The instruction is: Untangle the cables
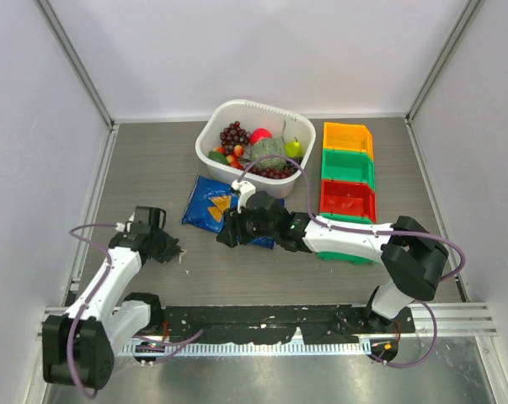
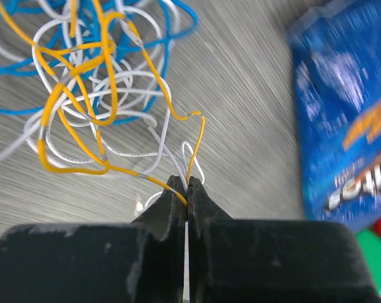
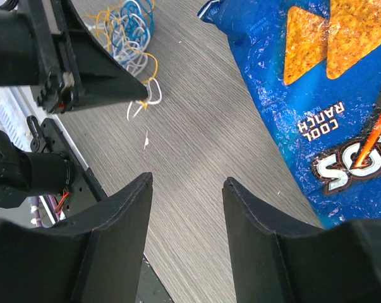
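- The left end effector point(image 2: 187, 187) is closed, its two fingers pressed together and pinching a yellow cable point(image 2: 198, 136) at their tips.
- A thin white strand point(image 2: 193, 150) loops just beside those tips; whether it is also pinched cannot be told.
- The cables point(image 2: 95, 88), yellow, white and blue, lie in one loose tangle on the desk point(image 2: 241, 76), ahead of the left end effector and to its left. The pinched yellow cable runs from the tips back into that tangle.
- A blue Cool Ranch Doritos bag point(image 3: 285, 113) lies flat, ahead and to the right of both end effectors.
- The right end effector point(image 3: 188, 183) is open, its fingers spread over bare desk and holding nothing; the bag's edge is just beside its right finger.
- From the right wrist, the tangle sits well ahead and left, beyond the left end effector.
- In the top view, a white tub of fruit point(image 1: 210, 135) stands beyond the bag.
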Robot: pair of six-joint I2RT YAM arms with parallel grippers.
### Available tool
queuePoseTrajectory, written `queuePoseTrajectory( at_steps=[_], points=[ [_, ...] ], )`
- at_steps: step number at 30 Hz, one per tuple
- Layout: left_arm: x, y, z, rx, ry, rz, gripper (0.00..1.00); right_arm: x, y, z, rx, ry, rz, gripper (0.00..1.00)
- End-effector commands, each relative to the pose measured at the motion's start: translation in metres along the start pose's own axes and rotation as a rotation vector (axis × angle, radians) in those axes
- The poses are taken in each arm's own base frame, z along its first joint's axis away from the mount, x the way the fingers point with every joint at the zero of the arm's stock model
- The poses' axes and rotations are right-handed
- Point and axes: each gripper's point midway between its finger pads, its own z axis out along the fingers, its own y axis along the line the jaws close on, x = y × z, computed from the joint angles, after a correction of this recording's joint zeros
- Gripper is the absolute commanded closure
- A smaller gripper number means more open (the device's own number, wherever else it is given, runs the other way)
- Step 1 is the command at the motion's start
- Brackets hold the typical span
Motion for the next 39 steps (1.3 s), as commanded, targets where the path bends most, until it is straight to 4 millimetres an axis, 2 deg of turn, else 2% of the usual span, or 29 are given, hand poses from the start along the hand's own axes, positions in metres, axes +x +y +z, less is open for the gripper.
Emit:
queuePoseTrajectory(
  at_steps=[1,4,7,10,11,12,13,15,17,22,25,27,29,31,35,39],
  points=[
    [0.019,-0.028,-0.018,0.112,-0.024,0.095,1.0,-0.022,0.003,-0.006,-0.017,-0.076,-0.017,0.47],
    [0.046,-0.037,-0.026,0.164,0.02,0.155,1.0,-0.026,-0.008,-0.011,-0.025,-0.087,0.012,0.47],
    [0.073,-0.055,-0.031,0.278,0.077,0.199,1.0,-0.027,-0.017,-0.019,-0.037,-0.104,0.049,0.47],
    [0.099,-0.083,-0.044,0.449,0.139,0.27,0.99,-0.022,-0.02,-0.023,-0.066,-0.101,0.045,0.47],
    [0.103,-0.09,-0.049,0.492,0.144,0.289,0.88,-0.02,-0.021,-0.022,-0.068,-0.1,0.039,0.47],
    [0.103,-0.092,-0.051,0.498,0.141,0.3,0.66,-0.015,-0.019,-0.022,-0.088,-0.087,0.051,0.47],
    [0.1,-0.091,-0.051,0.487,0.127,0.311,0.49,-0.015,-0.016,-0.02,-0.106,-0.09,0.054,0.47],
    [0.085,-0.09,-0.054,0.458,0.047,0.336,0.24,-0.01,-0.01,-0.018,-0.139,-0.081,0.071,0.47],
    [0.073,-0.09,-0.063,0.447,-0.014,0.39,0.19,-0.005,-0.007,-0.016,-0.145,-0.076,0.068,0.47],
    [0.027,-0.082,-0.094,0.371,-0.211,0.427,0.17,0.001,0.011,0.002,-0.17,-0.044,0.039,0.46],
    [-0.008,-0.057,-0.108,0.24,-0.346,0.345,0.18,0.005,0.029,0.017,-0.203,-0.025,0.013,0.46],
    [-0.023,-0.033,-0.112,0.139,-0.407,0.247,0.19,0.006,0.036,0.028,-0.203,-0.018,-0.001,0.48],
    [-0.025,-0.018,-0.11,0.082,-0.41,0.173,0.18,0.003,0.038,0.035,-0.195,-0.019,0.016,0.48],
    [-0.018,-0.004,-0.103,0.022,-0.37,0.129,0.2,0.001,0.041,0.038,-0.203,-0.017,0.038,0.49],
    [-0.006,0.014,-0.078,-0.073,-0.31,0.079,0.25,0.002,0.041,0.035,-0.206,-0.022,0.035,0.49],
    [-0.005,0.012,-0.055,-0.068,-0.266,0.022,0.33,0.007,0.04,0.032,-0.209,-0.006,0.035,0.49]
  ],
)
